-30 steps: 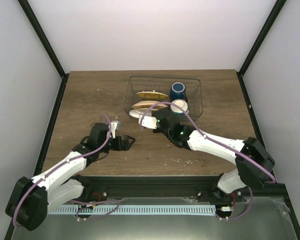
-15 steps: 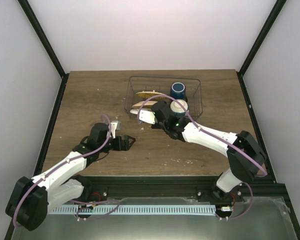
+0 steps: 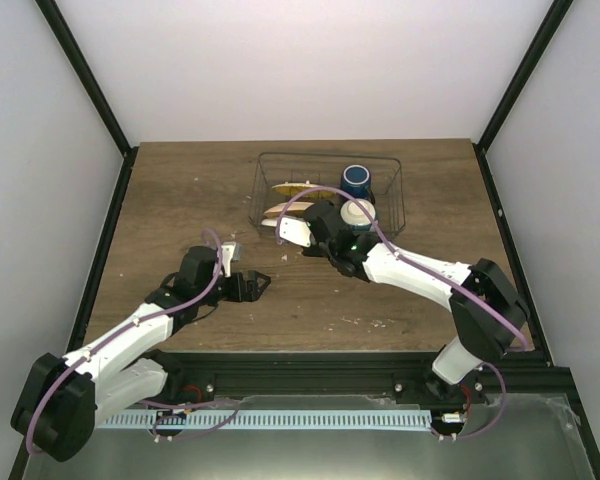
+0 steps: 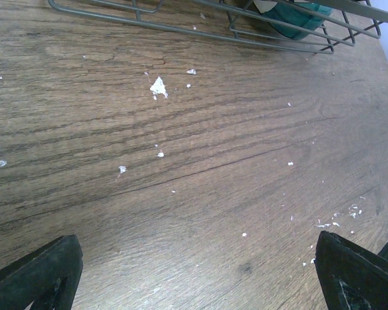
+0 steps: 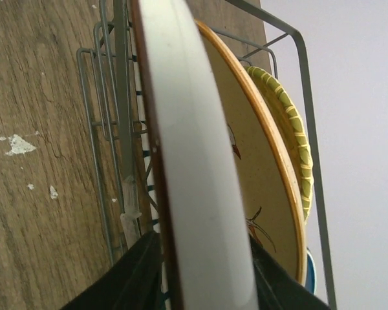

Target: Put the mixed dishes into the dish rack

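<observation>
Wooden table [image 3: 170, 200] between plain white walls, with the dish rack [image 3: 325, 155] at about 1 o'clock from the table's middle. The blue mug [image 3: 356, 180] stands in the rack's 1 o'clock corner, with the small bowl [image 3: 358, 212] just at the mug's 6 o'clock. The yellow plate [image 5: 291, 135] and the cream plate [image 5: 258, 187] lean on edge in the left half.

The right gripper [image 5: 200, 287] is opening around the rim of a white plate [image 5: 197, 161], one finger on each face. The plate is on edge at the rack's near-left wall, just beside the cream plate. Whether the lower rim is down in a slot cannot be told.

The step looks like seating this plate. To do it well:
- Keep the plate parallel to the cream plate and apart from it.
- Guide the lower rim down between the wires, not onto the near wall's top wire.
- Let go only once the rack bears the weight.
- Draw back toward 6 o'clock without tugging the rim.

The right arm reaches from its base at 5 o'clock, forearm running toward 10 o'clock, wrist at the rack's near edge. The left arm is bent at the rack's 8 o'clock. The left gripper [image 4: 194, 278] sits low over crumb-flecked wood, fingers spread wide and holding nothing.
</observation>
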